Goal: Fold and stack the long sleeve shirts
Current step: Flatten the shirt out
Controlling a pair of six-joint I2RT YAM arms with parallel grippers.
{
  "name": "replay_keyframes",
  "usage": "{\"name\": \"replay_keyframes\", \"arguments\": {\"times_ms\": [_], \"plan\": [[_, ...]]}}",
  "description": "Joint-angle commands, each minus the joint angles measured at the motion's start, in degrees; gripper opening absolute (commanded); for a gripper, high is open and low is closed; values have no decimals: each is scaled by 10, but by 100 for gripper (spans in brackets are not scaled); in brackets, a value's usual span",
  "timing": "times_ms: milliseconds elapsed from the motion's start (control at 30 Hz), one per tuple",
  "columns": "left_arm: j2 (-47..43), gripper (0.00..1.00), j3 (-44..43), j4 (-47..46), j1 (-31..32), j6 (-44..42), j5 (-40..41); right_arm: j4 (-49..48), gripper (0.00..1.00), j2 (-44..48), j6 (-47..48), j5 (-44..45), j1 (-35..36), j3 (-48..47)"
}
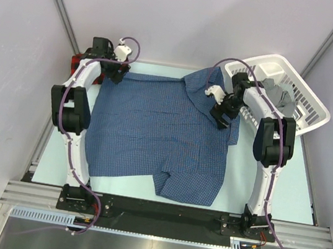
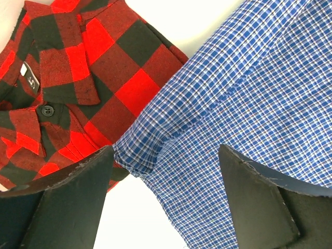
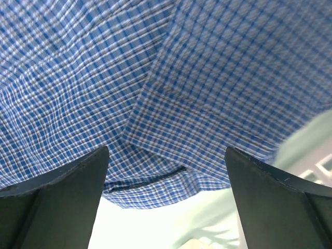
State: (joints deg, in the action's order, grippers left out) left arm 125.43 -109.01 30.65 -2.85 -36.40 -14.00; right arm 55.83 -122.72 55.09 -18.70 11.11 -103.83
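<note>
The dark blue check shirt [image 1: 159, 133] lies spread open over the middle of the worktop [image 1: 282, 192], with one part reaching toward 6 o'clock near the arm bases. The red-and-black plaid shirt [image 1: 75, 61] sits at about 10 o'clock in the far left corner, mostly hidden behind the left arm in the top view. A white laundry basket [image 1: 309, 95] stands at about 2 o'clock, just off the blue shirt's far right edge.

The left gripper [image 1: 116, 73] hangs over the blue shirt's 11 o'clock corner. In the left wrist view this gripper [image 2: 166, 155] has its jaws spread wide with nothing between them. Below it the blue cloth [image 2: 249, 104] meets the plaid shirt [image 2: 104, 57], whose collar, black button and neck label show.

The right gripper [image 1: 220, 119] is over the blue shirt's right side, at about 2 o'clock. In the right wrist view this gripper [image 3: 167, 155] is also fully parted and grasps nothing. Blue check fabric [image 3: 155, 78] fills the view ahead of it, with a seamed edge running across.
</note>
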Motion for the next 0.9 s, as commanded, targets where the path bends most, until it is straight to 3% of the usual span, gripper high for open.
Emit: {"name": "replay_keyframes", "arguments": {"times_ms": [0, 167, 233, 267, 333, 367, 433, 467, 867], "plan": [[-14, 88, -29, 6, 3, -17, -20, 4, 100, 10, 38, 18, -2, 19], [-11, 88, -32, 6, 4, -17, -20, -33, 96, -17, 54, 45, 3, 11], [-11, 88, -34, 3, 4, -17, -20, -49, 84, -22, 48, 50, 6, 4], [-11, 88, -33, -3, 4, -20, -22, -51, 72, -21, 43, 48, 6, -9], [-12, 87, -34, -7, 4, -39, -27, -55, 60, -10, 28, 43, 6, -20], [-12, 87, -34, -11, 4, -49, -36, -55, 46, -5, 27, 40, 6, -25], [-10, 87, -35, -20, 5, -79, -41, -62, 27, 12, 27, 37, 9, -23], [-8, 86, -35, -22, 4, -89, -45, -64, 0, 14, 26, 37, 10, -23], [-49, 84, 64, -54, 14, -322, -123, -46, 0, 75, -70, -46, 20, -106]]}}
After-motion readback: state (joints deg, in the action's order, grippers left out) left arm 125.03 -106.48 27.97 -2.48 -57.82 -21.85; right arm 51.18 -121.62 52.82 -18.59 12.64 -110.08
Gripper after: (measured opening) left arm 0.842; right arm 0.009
